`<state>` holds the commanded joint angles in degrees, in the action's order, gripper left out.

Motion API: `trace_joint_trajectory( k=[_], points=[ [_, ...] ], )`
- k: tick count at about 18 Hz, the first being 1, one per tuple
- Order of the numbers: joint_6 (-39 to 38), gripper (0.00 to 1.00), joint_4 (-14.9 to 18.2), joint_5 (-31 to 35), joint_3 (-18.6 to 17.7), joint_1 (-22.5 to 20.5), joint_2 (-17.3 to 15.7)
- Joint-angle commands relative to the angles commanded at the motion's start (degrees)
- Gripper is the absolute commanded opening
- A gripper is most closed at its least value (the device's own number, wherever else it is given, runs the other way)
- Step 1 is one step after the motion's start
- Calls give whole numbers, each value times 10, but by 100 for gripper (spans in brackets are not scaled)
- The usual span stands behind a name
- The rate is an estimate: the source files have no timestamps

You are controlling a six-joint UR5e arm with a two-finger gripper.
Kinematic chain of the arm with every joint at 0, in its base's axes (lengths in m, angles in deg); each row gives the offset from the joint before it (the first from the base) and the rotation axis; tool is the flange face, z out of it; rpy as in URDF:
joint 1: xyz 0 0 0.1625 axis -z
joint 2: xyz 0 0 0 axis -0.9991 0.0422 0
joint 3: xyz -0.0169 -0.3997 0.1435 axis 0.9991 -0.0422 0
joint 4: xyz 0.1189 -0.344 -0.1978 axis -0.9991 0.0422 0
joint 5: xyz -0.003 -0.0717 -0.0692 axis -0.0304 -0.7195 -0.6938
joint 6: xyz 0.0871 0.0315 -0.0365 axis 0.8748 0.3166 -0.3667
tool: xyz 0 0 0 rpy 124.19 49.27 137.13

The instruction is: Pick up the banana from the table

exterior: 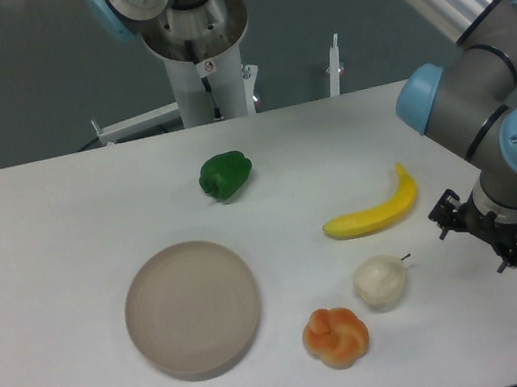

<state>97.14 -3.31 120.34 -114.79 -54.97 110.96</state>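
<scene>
A white bench [64,216] carries five things: a yellow banana [373,215] lying flat toward the right edge, a green pepper [226,175] nearer the far edge, a round beige plate [192,309] toward the near edge, an orange knotted bun [335,337] by the near edge, and a cream-white round fruit [381,281] just beside the bun, between it and the banana. The arm's pincer [486,241] hangs over the right edge, near the banana's upturned end but apart from it — holding nothing. Its black fingers are spread apart.
</scene>
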Motion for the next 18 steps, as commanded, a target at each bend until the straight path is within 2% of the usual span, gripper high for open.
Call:
trace_joint_trajectory(
  k=[8,11,14,18],
  points=[
    [0,100,1,2,-1,1,0],
    [-1,100,3,1,-11,0,-7],
    [1,100,2,1,-43,-4,-28],
    [4,100,-8,1,-104,-4,-67]
  ],
)
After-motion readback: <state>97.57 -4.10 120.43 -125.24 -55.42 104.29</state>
